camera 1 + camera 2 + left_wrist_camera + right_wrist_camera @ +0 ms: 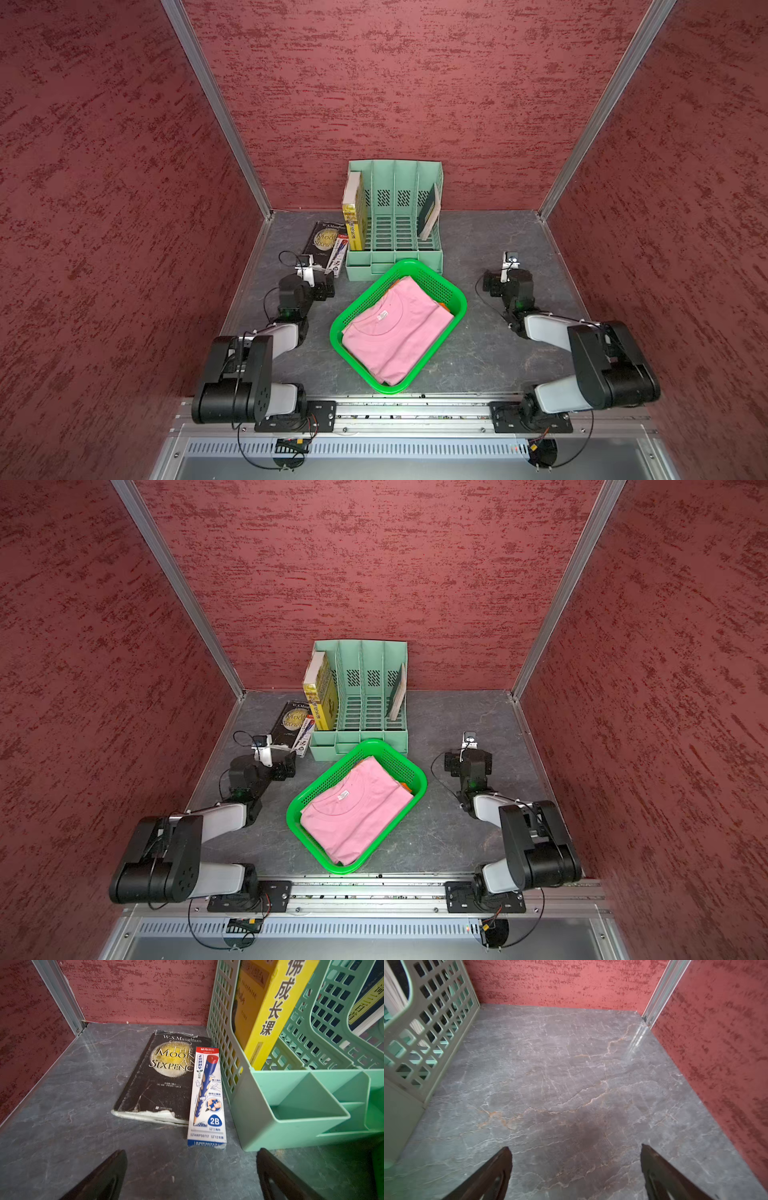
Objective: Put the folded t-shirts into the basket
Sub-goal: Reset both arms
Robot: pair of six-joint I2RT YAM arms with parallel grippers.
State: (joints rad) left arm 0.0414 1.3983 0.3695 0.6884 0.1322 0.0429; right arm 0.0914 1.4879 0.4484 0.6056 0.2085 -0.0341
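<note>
The bright green basket (pixel 388 390) (pixel 340 870) sits slantwise mid-table. Inside it lies a folded pink t-shirt (pixel 395 332) (pixel 353 816), on top of the pile. An orange t-shirt (pixel 444 307) (pixel 406 788) shows only as a thin edge under it, by the basket's right wall. My left gripper (pixel 326 286) (pixel 191 1167) rests left of the basket, open and empty, low over bare table. Right of the basket my right gripper (pixel 492 284) (pixel 576 1165) also stands open with nothing between its fingers.
A mint-green file organizer (pixel 395 216) (pixel 291 1105) (pixel 425 1032) stands behind the basket, with a yellow book (pixel 353 216) in its left slot. A black paperback (pixel 324 241) (pixel 158 1080) and a pencil box (pixel 337 257) (pixel 207 1095) lie just ahead of the left gripper. Red walls enclose three sides.
</note>
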